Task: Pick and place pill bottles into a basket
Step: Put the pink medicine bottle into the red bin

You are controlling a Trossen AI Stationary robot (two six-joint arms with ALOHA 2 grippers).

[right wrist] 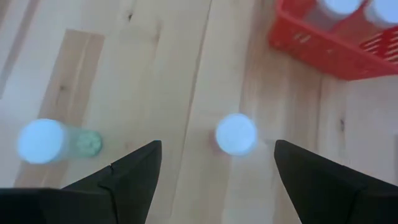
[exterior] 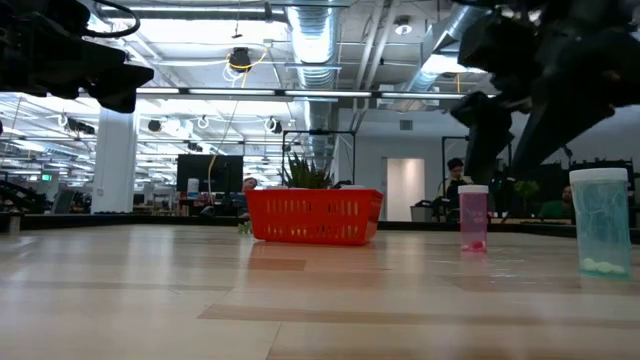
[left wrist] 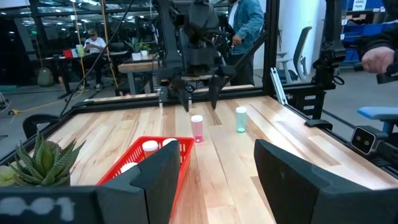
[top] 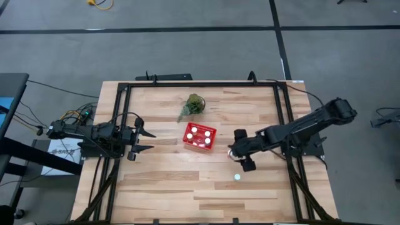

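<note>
The red basket (top: 200, 136) stands at the table's middle with several white-capped pill bottles (top: 194, 132) inside; it also shows in the low view (exterior: 313, 216) and the left wrist view (left wrist: 149, 163). A pink-tinted bottle (left wrist: 197, 129) stands upright on the table right of the basket. A teal-tinted bottle (top: 237, 177) stands nearer the front edge. My right gripper (right wrist: 217, 168) is open, pointing down, its fingers just above and on either side of the pink bottle's white cap (right wrist: 236, 133), not touching it. My left gripper (top: 147, 140) is open and empty, left of the basket.
A green leafy plant (top: 194, 105) sits just beyond the basket toward the far edge. A black frame (top: 200, 83) runs round the table top. Bare wood lies along the near side. People show in the room beyond the table.
</note>
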